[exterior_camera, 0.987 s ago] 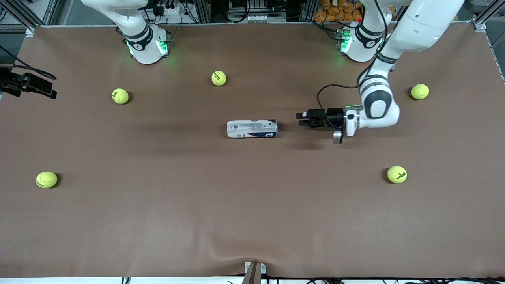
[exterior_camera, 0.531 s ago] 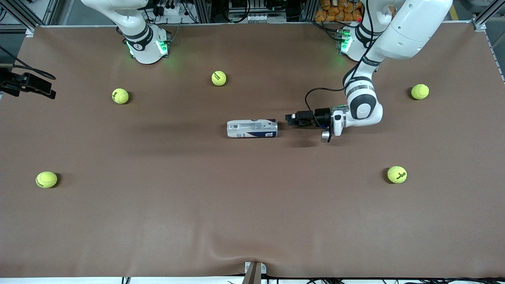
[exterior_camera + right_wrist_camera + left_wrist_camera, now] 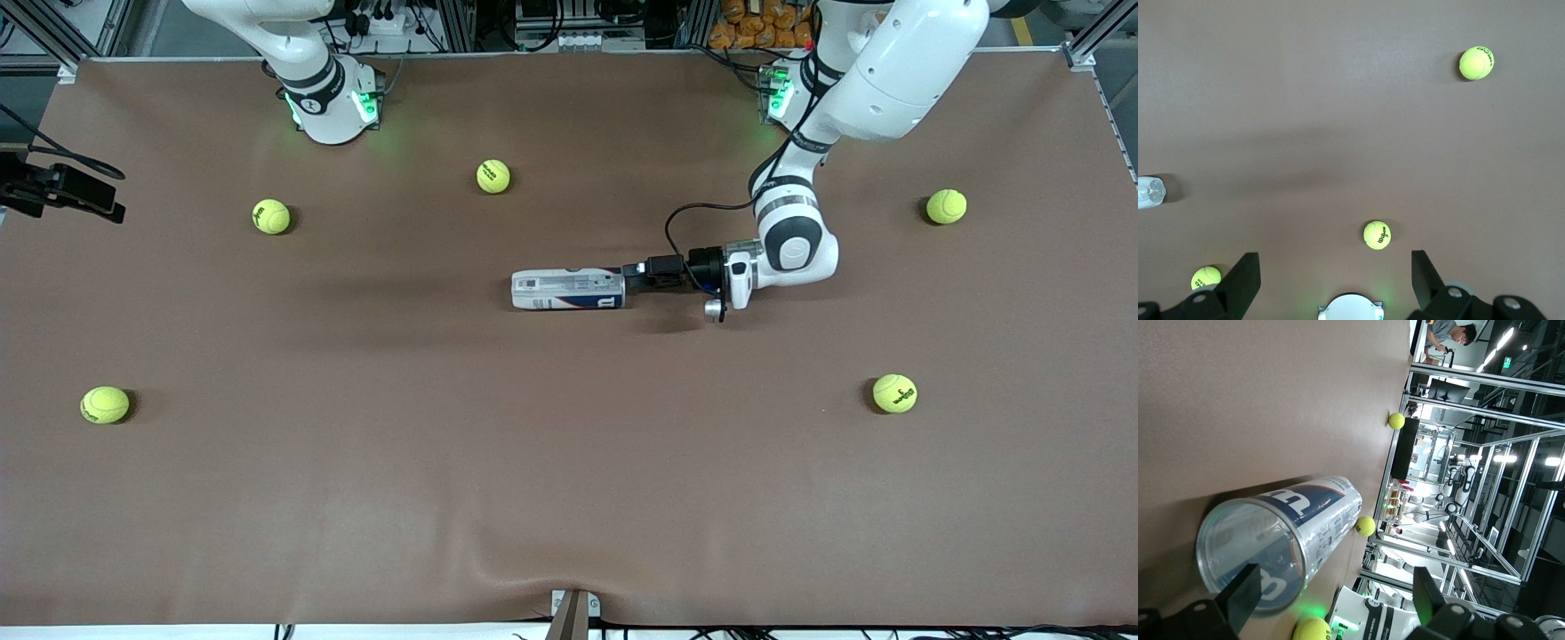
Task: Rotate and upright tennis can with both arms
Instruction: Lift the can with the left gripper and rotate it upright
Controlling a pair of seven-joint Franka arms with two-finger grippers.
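The tennis can (image 3: pixel 567 290) lies on its side at the middle of the brown table, long axis along the table. Its clear, silver-rimmed end (image 3: pixel 1251 553) faces my left gripper (image 3: pixel 633 274), which lies level and low at that end, toward the left arm's end of the table. In the left wrist view the left gripper (image 3: pixel 1335 587) is open, one finger (image 3: pixel 1245 593) in line with the can's rim; I cannot tell if it touches. My right gripper (image 3: pixel 1335 267) hangs open and empty high over the table near its own base; the can's other end (image 3: pixel 1148 192) shows at that view's edge.
Several yellow-green tennis balls lie scattered: two near the right arm's base (image 3: pixel 493 176) (image 3: pixel 271 216), one nearer the front camera (image 3: pixel 105 404), two toward the left arm's end (image 3: pixel 946 206) (image 3: pixel 894 393). My black right gripper with its cable (image 3: pixel 62 191) juts in at the table's edge.
My left gripper has slid along the table toward the can and now reaches its end. The can, the balls and the right arm have not moved.
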